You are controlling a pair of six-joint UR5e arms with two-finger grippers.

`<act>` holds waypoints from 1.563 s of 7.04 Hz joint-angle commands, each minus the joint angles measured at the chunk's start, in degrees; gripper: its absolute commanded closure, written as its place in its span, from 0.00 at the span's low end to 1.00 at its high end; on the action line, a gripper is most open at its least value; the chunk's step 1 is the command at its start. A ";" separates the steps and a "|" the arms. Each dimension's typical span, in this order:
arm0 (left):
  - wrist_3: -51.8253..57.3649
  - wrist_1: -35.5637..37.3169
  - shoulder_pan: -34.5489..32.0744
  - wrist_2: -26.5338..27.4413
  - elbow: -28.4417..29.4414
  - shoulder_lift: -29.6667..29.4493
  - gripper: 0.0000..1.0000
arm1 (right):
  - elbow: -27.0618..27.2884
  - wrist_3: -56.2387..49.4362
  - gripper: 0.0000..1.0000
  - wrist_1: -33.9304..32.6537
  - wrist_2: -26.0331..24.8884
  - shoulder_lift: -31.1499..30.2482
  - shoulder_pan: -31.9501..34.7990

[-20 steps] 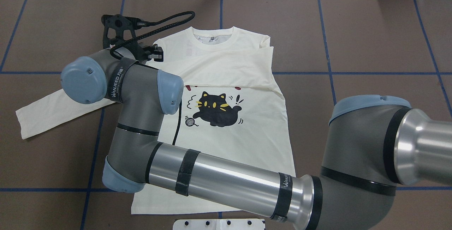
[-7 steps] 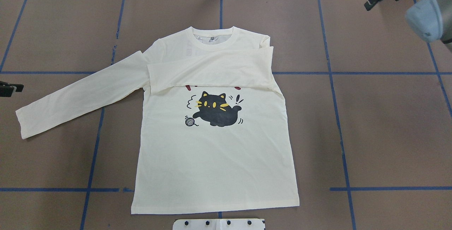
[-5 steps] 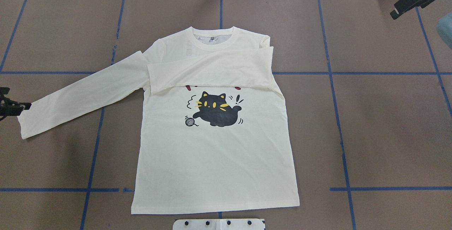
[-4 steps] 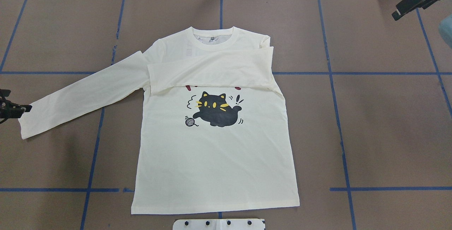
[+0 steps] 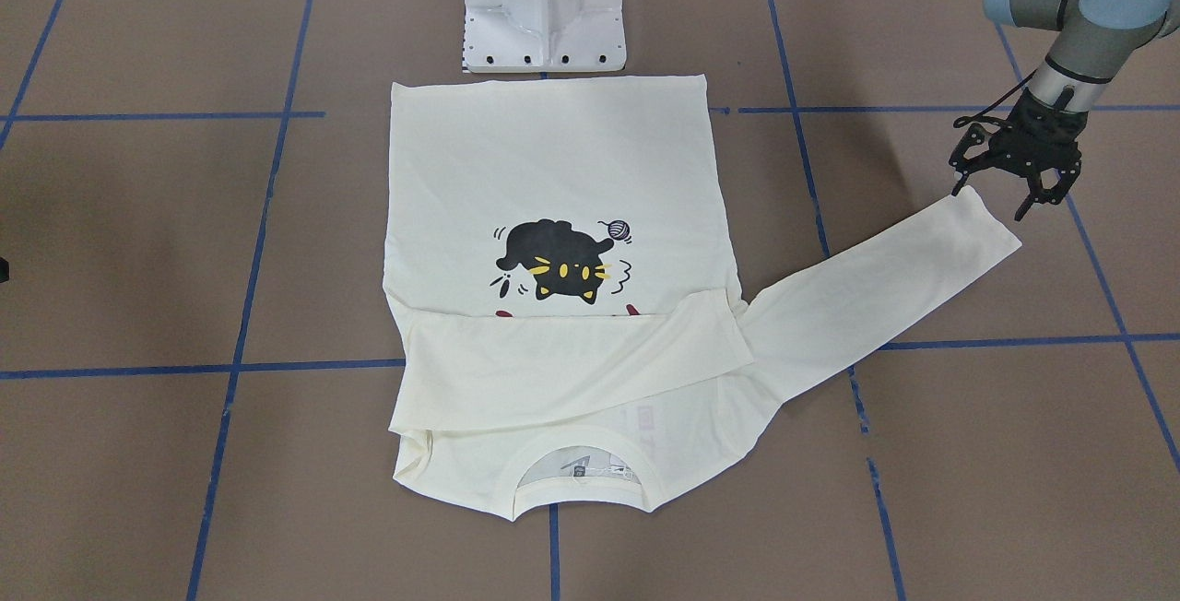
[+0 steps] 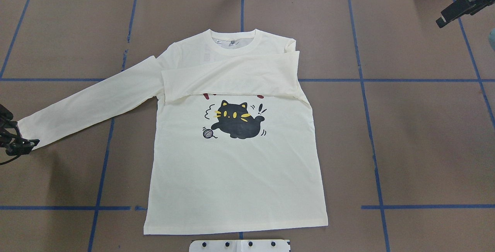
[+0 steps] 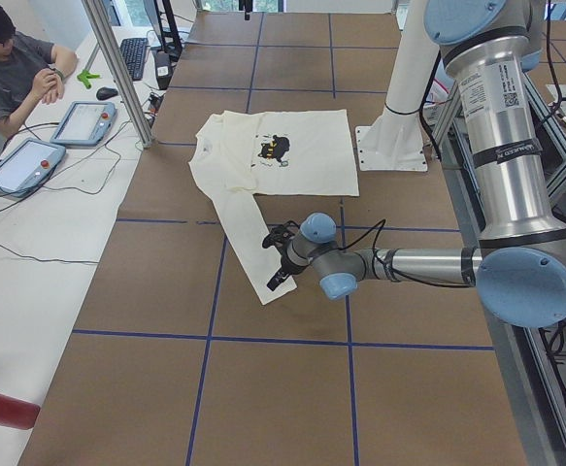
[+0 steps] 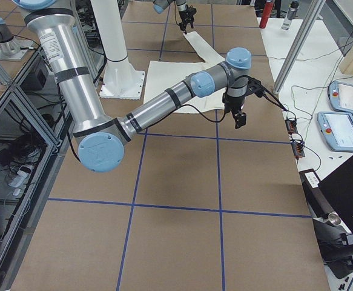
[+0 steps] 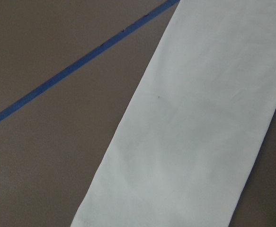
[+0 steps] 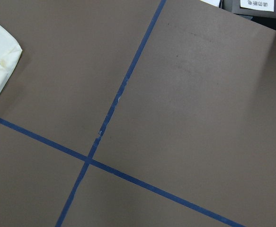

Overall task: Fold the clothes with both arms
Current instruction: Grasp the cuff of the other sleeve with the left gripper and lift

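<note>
shirt (image 6: pixel 236 174): flat on table (image 6: pixel 425 128), cat print up, one sleeve folded across chest, other sleeve (image 5: pixel 885 283) stretched out to robot's left | left gripper (image 5: pixel 1011 188): spread wide at that sleeve's cuff, contact unclear | right gripper (image 6: pixel 460 6): over bare table, far right; spread wide

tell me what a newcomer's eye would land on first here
The cream long-sleeved T-shirt with its black cat print lies flat, print up, in the middle of the brown taped table. Its folded sleeve lies across the chest, while the outstretched sleeve reaches to the robot's left. There the black left gripper hangs open at the cuff.
</note>
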 commanded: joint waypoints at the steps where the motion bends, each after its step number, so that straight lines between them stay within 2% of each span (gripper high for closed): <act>1: 0.16 -2.26 1.32 0.44 0.67 1.29 0.22 | 0.00 0.09 0.00 0.00 -0.01 0.01 0.00; 6: 1.74 -2.45 2.55 0.44 1.55 1.56 0.22 | -0.26 0.09 0.00 0.00 -0.10 0.01 0.00; 7: 1.74 -2.45 2.73 0.44 1.55 1.56 0.26 | -0.26 0.09 0.00 0.00 -0.10 0.01 0.00; 9: 1.65 -3.50 2.73 0.44 1.55 1.65 0.89 | 0.09 0.35 0.00 0.00 -0.10 0.01 0.00; 10: 1.65 -4.38 2.73 0.44 1.55 1.65 1.00 | 0.09 0.44 0.00 0.00 -0.01 0.01 0.00; 11: 1.56 -5.08 2.73 0.36 1.46 1.99 1.00 | 0.00 0.44 0.00 0.00 -0.01 0.01 0.00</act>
